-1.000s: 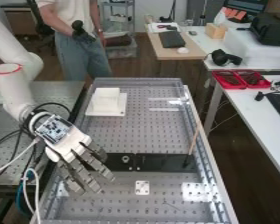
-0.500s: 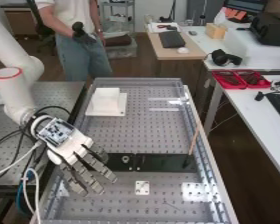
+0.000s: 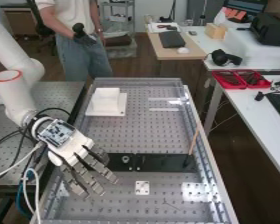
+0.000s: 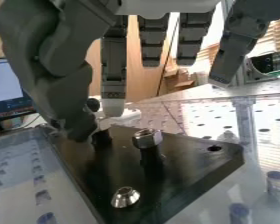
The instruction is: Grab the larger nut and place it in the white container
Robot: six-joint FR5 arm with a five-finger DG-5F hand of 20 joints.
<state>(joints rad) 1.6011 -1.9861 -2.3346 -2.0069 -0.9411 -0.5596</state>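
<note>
Over perforated metal (image 3: 160, 131) (desks (image 3: 165, 52) beyond) hangs the hand (image 3: 72, 150).

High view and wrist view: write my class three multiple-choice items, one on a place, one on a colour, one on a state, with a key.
1. Where on the perforated metal bench is the white box-shaped container?
A. Near end, right
B. Near end, middle
C. Far end, left

2. What colour is the hexagonal nut at the flat black plate?
A. Red
B. Silver
C. Yellow

3. How are the fingers of the dark grey hand?
A. Extended, holding nothing
B. Curled round the container
C. Clenched in a fist

Key:
1. C: the high view has it towards the upper left of the bench.
2. B: the nut shines metallic in the wrist view.
3. A: they reach out spread, with nothing gripped.
</note>
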